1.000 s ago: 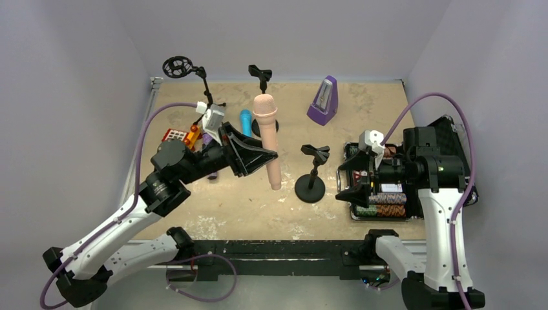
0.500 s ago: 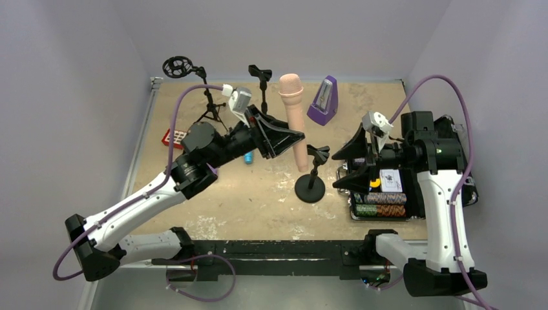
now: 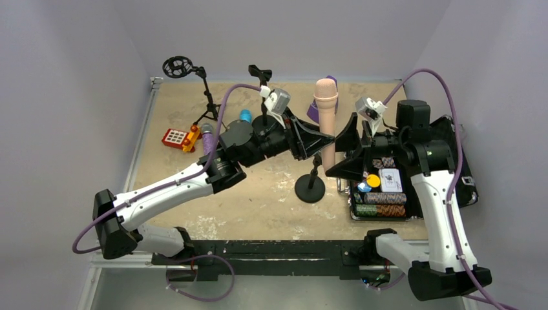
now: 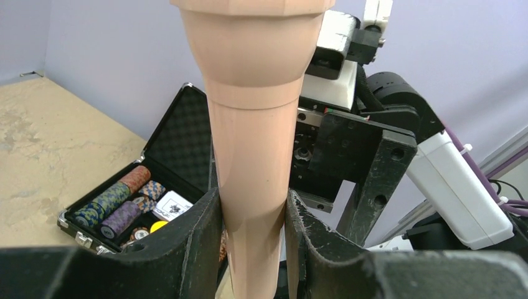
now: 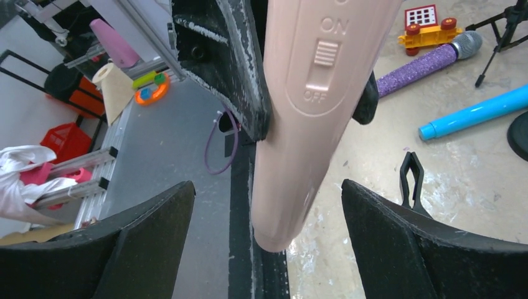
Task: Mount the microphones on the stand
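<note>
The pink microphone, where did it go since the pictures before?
The left hand carried the pale pink plastic microphone to the right, keeping its grip. The right hand swung in to meet it and now stands open around the handle's lower end, not gripping. The black round-based stand, the glittery purple microphone and the sky-blue microphone stayed put.

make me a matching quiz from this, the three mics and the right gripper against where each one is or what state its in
1 pink microphone
2 purple microphone
3 blue microphone
4 right gripper

a lying beside the red and yellow toy
b open, jaws either side of the pink handle
c clamped upright in the left gripper
d lying flat, partly hidden by the left arm

Pairs: 1-c, 2-a, 3-d, 4-b
</note>
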Controlling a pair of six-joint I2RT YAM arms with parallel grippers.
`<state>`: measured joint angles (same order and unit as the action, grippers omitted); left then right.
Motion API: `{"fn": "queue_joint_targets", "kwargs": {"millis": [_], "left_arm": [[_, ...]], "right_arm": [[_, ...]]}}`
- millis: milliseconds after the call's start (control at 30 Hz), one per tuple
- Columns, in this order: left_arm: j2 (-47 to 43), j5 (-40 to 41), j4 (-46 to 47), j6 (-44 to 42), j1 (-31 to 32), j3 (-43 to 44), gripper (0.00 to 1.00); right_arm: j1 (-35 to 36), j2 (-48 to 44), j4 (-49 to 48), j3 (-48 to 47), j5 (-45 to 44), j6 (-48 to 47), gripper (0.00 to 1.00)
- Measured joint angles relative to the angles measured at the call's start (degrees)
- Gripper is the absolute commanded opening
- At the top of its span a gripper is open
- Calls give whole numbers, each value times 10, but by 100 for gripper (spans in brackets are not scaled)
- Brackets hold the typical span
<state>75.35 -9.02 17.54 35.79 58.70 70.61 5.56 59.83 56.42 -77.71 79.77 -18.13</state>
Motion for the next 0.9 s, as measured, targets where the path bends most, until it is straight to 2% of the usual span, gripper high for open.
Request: {"fn": "queue_joint_targets", "kwargs": {"millis": [133,200,233,367,400,467,533,567,600,633,900], "left_arm": [[8,8,14,0,8,1,0],[10,9,19,0,11,3,0],[12,9,24,0,13,4,0],[17,16,38,-2,18,6,0],[18,20,39,-5,18,6,8],[18,23,44,3,16,5,35],[15,25,55,5,18,-1,77],[12,26,56,4,18,-5,94],[6,27,61,6,18,-13,99],[-3,28,63,7,18,-24,99],[-77,8,56,11,-10,-44,99]], "right_arm": [[9,-12,-83,42,5,79,84],[11,-14,-118,61,5,112,76],[12,-14,-133,68,5,128,69],[12,-11,-171,80,13,168,25],[14,-13,-178,81,20,174,18],[16,-16,-189,81,24,179,8],[16,-20,-197,83,27,184,4],[16,-22,-199,85,26,184,2],[17,-24,-199,89,27,181,1],[18,-25,-198,92,27,177,0],[23,-26,-157,101,26,110,0]]}}
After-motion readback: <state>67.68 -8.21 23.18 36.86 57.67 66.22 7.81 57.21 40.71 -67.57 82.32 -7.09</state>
